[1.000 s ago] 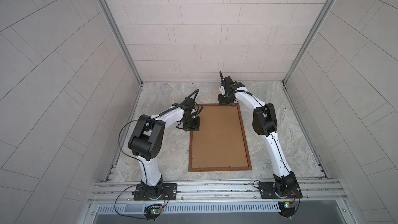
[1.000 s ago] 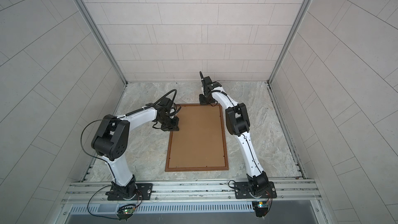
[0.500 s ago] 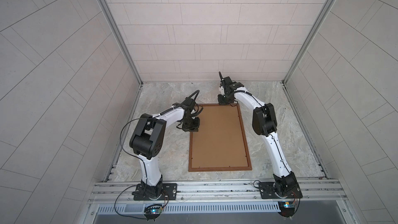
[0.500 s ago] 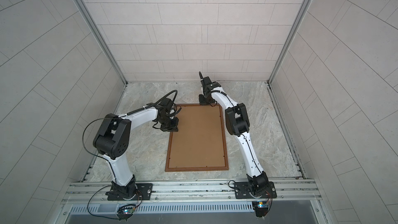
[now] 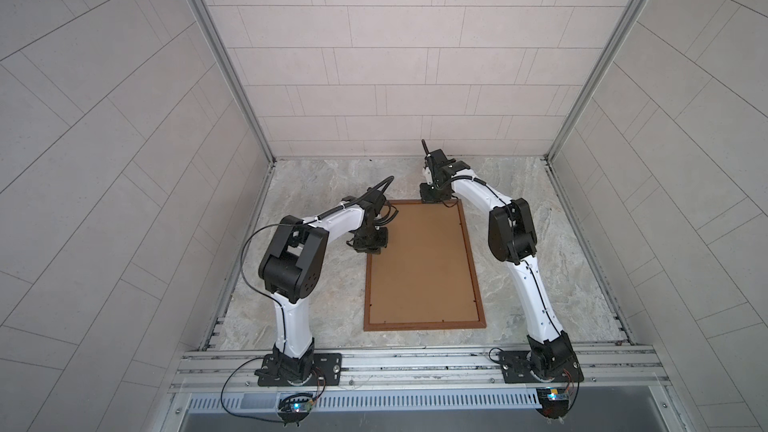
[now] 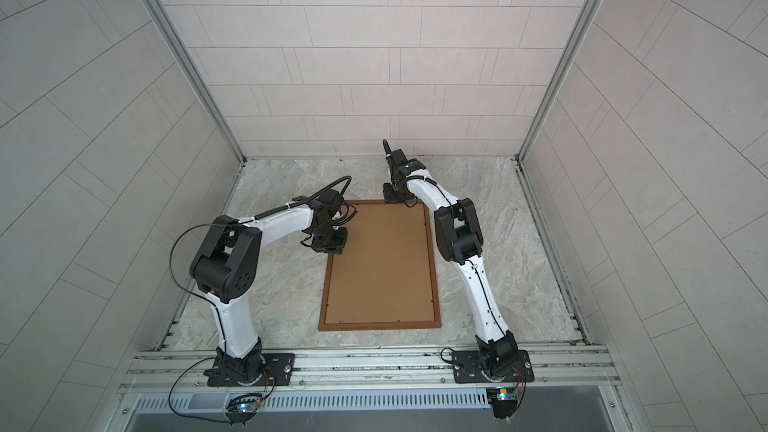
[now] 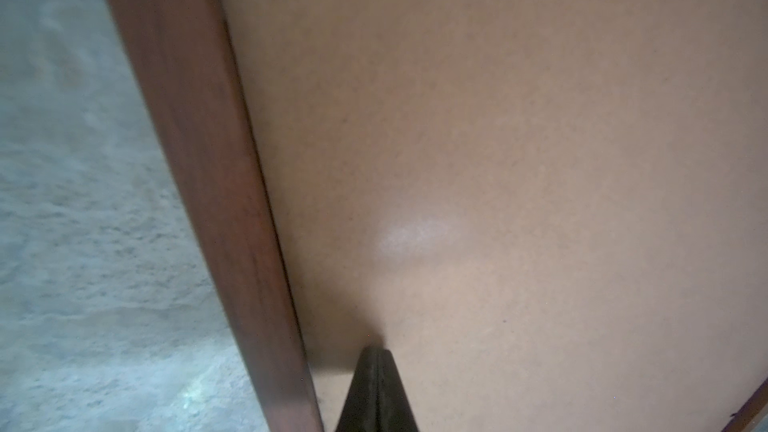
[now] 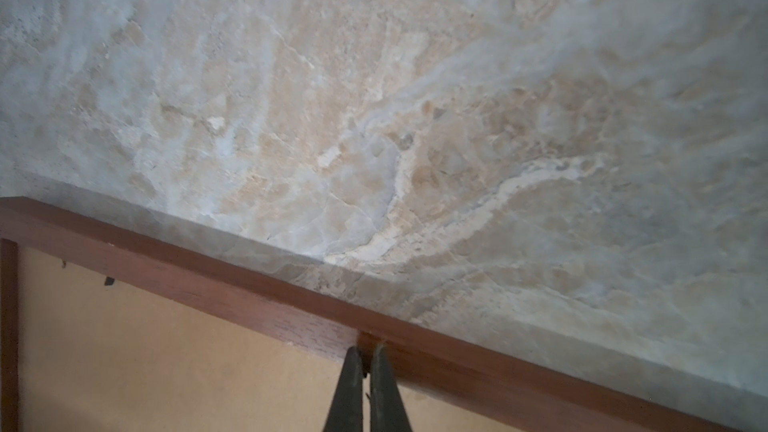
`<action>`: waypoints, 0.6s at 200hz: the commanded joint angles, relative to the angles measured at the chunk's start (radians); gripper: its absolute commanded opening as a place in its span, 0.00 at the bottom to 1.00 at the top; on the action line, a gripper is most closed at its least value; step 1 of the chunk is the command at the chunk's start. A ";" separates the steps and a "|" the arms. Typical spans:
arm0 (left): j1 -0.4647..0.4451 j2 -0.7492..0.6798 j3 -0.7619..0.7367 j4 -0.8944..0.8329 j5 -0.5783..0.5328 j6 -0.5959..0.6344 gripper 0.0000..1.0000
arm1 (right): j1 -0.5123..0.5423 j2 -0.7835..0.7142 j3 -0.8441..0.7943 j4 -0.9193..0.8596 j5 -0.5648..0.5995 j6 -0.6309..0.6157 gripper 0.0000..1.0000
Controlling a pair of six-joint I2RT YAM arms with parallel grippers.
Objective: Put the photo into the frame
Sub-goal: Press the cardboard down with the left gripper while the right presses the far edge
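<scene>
Dark-brown wood made the frame [image 5: 424, 324], which lay flat, back side up, on the marbled table [image 5: 307, 292]. A plain brown backing board [image 5: 419, 268] filled it completely. The photo did not show in any view. I judged that it was probably under the board, but this could not be confirmed.

The left gripper [image 7: 376, 353] had its jaws pressed together on nothing. Its tips rested on the board, and a long rail of the frame ran just beside them. The right gripper [image 8: 365, 353] was closed too, with its tips at the inner edge of the far short rail. Whether something small was pinched there, I could not tell. A small dark tab [image 8: 109, 281] sat along the same rail, well apart from these tips and near the corner.

The frame looked stiff and light for its size, but its narrow moulding offered little to pinch. I would take it at the outer edge of a rail, near a corner, without twisting. The photo should be thin and easy to crease, so only its margin is safe to hold.
</scene>
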 commanded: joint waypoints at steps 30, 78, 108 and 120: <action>-0.008 0.070 -0.061 0.039 -0.004 -0.076 0.00 | 0.029 -0.001 -0.119 -0.095 0.019 0.018 0.00; -0.008 0.090 -0.068 0.062 0.005 -0.106 0.00 | 0.029 -0.016 -0.181 -0.068 0.011 0.026 0.00; -0.008 0.086 -0.071 0.067 0.001 -0.108 0.00 | 0.033 -0.032 -0.219 -0.052 0.007 0.025 0.00; -0.007 0.090 -0.073 0.068 0.004 -0.106 0.00 | 0.036 -0.038 -0.234 -0.044 0.002 0.025 0.00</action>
